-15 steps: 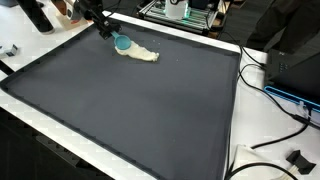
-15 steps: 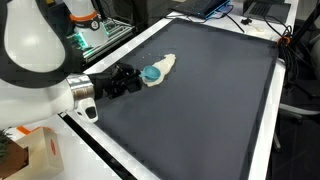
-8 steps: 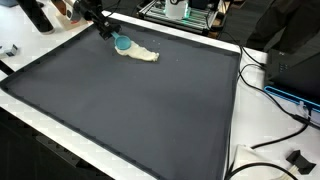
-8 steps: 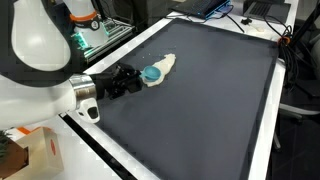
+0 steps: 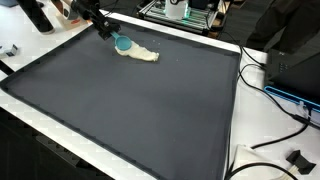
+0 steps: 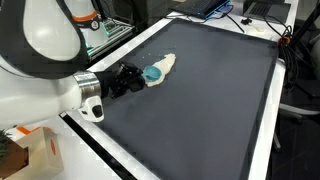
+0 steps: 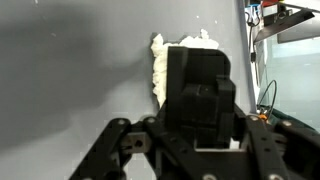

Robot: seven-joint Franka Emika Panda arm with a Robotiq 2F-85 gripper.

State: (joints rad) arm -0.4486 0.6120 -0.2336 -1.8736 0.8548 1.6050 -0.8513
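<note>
Right by the mat's edge we see the small teal object (image 5: 122, 43) held against a cream lump (image 5: 143, 56) on the dark mat (image 5: 140, 110) that covers the table. Our fingers (image 6: 130, 76) are closed on the teal object. They block it in the wrist view.

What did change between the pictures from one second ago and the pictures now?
Only the arm moved: in an exterior view its white links and wrist shifted slightly to the right of the picture. The gripper stays closed on the teal object; nothing was visibly taken hold of or let go. The teal object, the cream lump and the dark mat kept their places.
</note>
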